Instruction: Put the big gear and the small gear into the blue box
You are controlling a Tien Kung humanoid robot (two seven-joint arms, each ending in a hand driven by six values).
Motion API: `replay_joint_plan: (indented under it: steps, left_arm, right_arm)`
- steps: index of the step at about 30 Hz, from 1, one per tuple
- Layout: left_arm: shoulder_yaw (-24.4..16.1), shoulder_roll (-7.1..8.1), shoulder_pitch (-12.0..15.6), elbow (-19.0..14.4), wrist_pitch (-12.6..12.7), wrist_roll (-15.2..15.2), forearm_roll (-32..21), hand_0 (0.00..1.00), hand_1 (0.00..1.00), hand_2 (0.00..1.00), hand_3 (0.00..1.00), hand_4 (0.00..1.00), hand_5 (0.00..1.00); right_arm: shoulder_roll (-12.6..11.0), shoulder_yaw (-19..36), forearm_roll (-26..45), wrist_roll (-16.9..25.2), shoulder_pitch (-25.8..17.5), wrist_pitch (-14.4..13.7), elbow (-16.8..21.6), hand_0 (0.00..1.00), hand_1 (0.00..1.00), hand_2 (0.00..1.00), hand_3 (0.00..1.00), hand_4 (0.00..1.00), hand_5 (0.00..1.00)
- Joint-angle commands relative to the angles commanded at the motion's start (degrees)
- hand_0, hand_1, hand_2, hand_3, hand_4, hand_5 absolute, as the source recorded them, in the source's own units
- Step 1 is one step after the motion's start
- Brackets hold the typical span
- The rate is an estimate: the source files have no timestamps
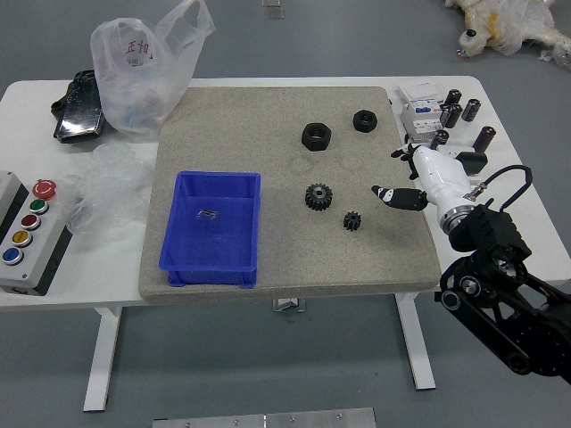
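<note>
My right hand (pixel 385 171) reaches in from the right over the mat's right edge, its fingers spread and holding nothing. The big gear (pixel 318 197), dark and toothed, lies flat near the mat's middle, to the left of the hand. Lower and a little to its right lies the small gear (pixel 352 221), also dark, apart from the fingertips. The blue box (pixel 212 266) stands open on the left part of the mat, with a small dark metallic-looking item on its floor. My left hand is out of view.
Two black nuts (pixel 316 136) lie at the mat's back. Several black cylinders (pixel 471 110) and a white boxy item (pixel 421 116) stand at the right. A button panel (pixel 34 234), plastic bags (pixel 143 76) and a black packet (pixel 80 107) are on the left.
</note>
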Motion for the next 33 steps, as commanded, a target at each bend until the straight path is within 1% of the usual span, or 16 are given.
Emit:
replay_joint_plan:
  steps: [3, 7, 12, 15, 20, 21, 26, 27, 32, 33]
  left_arm:
    - [-0.46, -0.05, 0.09, -0.04, -0.07, 0.21, 0.37, 0.708, 0.615, 0.605, 0.708, 0.714, 0.521]
    - [-1.12, -0.28, 0.13, -0.19, -0.23, 0.61, 0.85, 0.708, 0.615, 0.605, 0.708, 0.714, 0.521]
    - [0.96, -0.63, -0.31, -0.4, -0.14, 0.03, -1.14, 0.708, 0.615, 0.605, 0.707, 0.712, 0.517]
    - [1.14, -0.75, -0.35, -0.47, -0.17, 0.01, -1.33, 0.708, 0.615, 0.604, 0.705, 0.712, 0.513]
    - [-0.73, -0.88, 0.14, -0.55, -0.42, 0.82, 0.22, 0.708, 0.615, 0.604, 0.705, 0.712, 0.513]
    - [-1.3, -0.89, 0.26, -0.57, -0.48, 1.04, 0.69, 0.708, 0.615, 0.603, 0.705, 0.711, 0.512]
    - [-2.88, -1.0, 0.64, -0.66, -0.61, 1.74, 1.89, 0.708, 0.615, 0.603, 0.705, 0.711, 0.512]
    - [-3.23, -1.05, 0.7, -0.69, -0.66, 1.9, 2.19, 0.707, 0.615, 0.603, 0.705, 0.711, 0.511]
    - [-4.26, -1.29, 0.9, -0.8, -0.85, 2.45, 3.13, 0.707, 0.615, 0.603, 0.705, 0.711, 0.511]
    - [-4.31, -1.32, 0.91, -0.82, -0.88, 2.5, 3.19, 0.707, 0.614, 0.602, 0.705, 0.711, 0.51]
  right_arm:
    - [0.22, -0.49, 0.07, -0.02, 0.3, -0.01, -0.38, 0.22, 0.522, 0.738, 0.724, 0.851, 0.359]
    - [1.13, -2.41, 0.5, -0.01, 1.61, -0.07, -2.04, 0.22, 0.522, 0.738, 0.724, 0.851, 0.359]
    - [2.65, -5.81, 1.55, -0.17, 3.3, 0.4, -5.4, 0.217, 0.521, 0.737, 0.72, 0.844, 0.353]
    - [3.11, -7.59, 2.1, -0.27, 3.67, 0.69, -6.54, 0.217, 0.517, 0.733, 0.718, 0.836, 0.343]
    - [3.73, -9.94, 3.13, -0.23, 3.91, 0.97, -8.53, 0.217, 0.517, 0.733, 0.718, 0.836, 0.343]
    - [3.86, -10.31, 3.29, -0.17, 3.98, 0.96, -8.98, 0.213, 0.512, 0.688, 0.712, 0.831, 0.34]
    - [4.21, -11.91, 4.12, 0.14, 4.54, 0.81, -10.69, 0.213, 0.512, 0.688, 0.712, 0.831, 0.34]
    - [4.3, -12.22, 4.29, 0.23, 4.64, 0.77, -11.04, 0.207, 0.484, 0.597, 0.681, 0.724, 0.269]
    - [4.76, -13.33, 4.86, 0.76, 4.89, 0.31, -12.26, 0.207, 0.484, 0.597, 0.681, 0.724, 0.269]
    - [4.85, -13.53, 4.99, 0.9, 4.89, 0.15, -12.43, 0.206, 0.471, 0.484, 0.611, 0.608, 0.171]
